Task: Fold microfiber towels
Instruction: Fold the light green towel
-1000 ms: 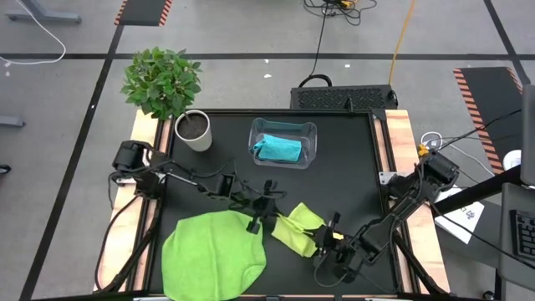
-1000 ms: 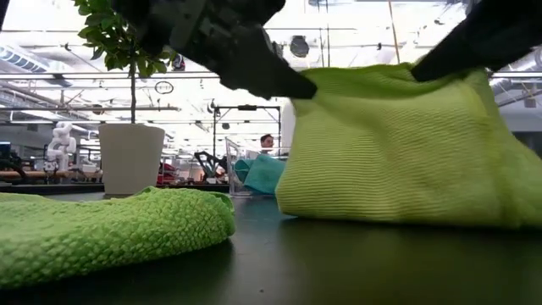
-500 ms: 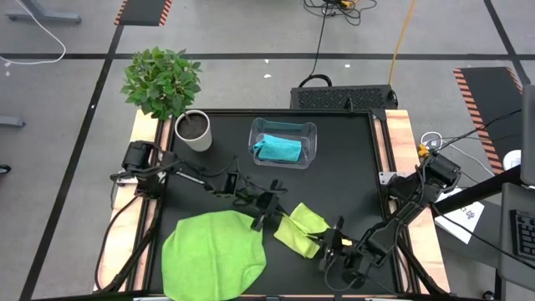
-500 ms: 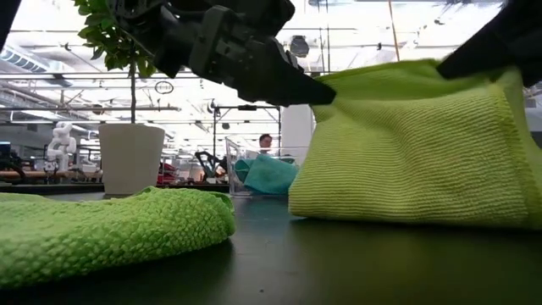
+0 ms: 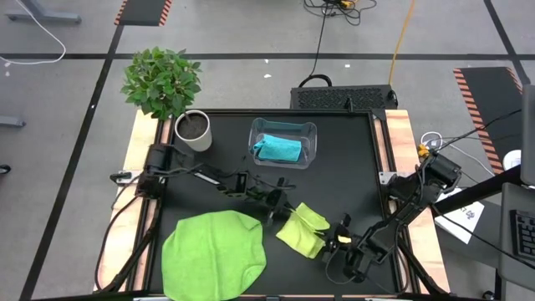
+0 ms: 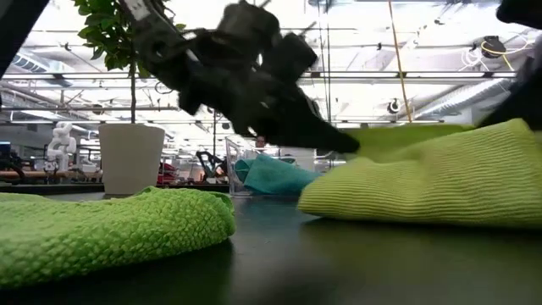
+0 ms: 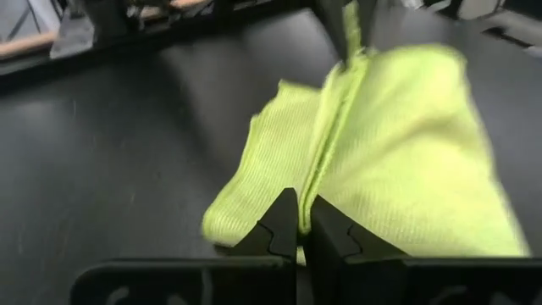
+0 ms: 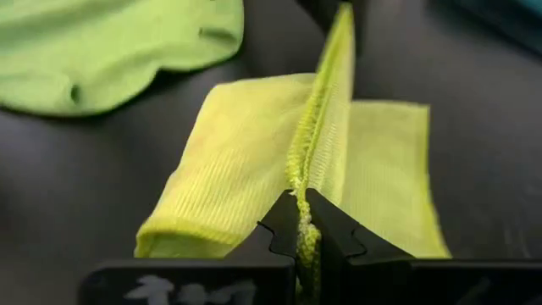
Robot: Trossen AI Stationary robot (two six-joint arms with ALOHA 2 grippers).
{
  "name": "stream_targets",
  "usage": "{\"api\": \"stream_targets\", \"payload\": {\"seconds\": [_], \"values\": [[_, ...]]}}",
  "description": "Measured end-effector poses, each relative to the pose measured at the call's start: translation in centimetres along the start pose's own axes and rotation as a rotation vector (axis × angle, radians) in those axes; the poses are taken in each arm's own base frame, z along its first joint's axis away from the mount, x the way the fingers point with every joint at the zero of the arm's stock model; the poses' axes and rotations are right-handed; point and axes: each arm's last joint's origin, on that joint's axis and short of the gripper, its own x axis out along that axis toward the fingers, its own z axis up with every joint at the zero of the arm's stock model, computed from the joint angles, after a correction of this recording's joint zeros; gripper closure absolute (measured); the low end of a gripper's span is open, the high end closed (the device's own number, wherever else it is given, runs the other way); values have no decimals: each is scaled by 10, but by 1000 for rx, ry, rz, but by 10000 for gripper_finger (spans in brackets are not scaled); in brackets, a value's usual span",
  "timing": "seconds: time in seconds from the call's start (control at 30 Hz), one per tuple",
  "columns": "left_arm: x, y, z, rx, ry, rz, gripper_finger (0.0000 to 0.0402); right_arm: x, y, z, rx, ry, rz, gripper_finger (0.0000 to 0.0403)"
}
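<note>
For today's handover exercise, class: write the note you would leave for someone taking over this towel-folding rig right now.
Left gripper: jaws shut on one end of the pale yellow-green towel.
Right gripper: jaws shut on the opposite end of the same towel.
That towel is doubled over, its fold line pinched up between the two grippers and both halves draping to the table.
The bright green towel lies rumpled and unfolded at the front left.
The turquoise towel sits bunched in the clear bin.
Done: nothing finished.
Left: finish this fold, then fold the other two.
</note>
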Motion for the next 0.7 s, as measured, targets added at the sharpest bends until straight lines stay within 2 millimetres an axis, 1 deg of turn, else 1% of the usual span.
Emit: {"api": "stream_targets", "payload": {"seconds": [0.17,0.23,0.3,0.43,0.6,0.7], "values": [[24,12,-4,-18,60,-3,397,3,-10,-10,10,66,-8,401],[30,16,-3,-26,86,9,397,4,-14,-14,-2,75,-12,400],[33,19,-1,-28,113,19,384,5,-16,-16,-9,83,-15,393],[33,23,-1,-18,142,44,328,3,-15,-19,-5,138,13,359],[33,24,2,-24,116,47,249,3,-16,-19,-14,115,2,296],[33,25,1,-49,117,50,214,2,-16,-19,-26,93,1,260]]}}
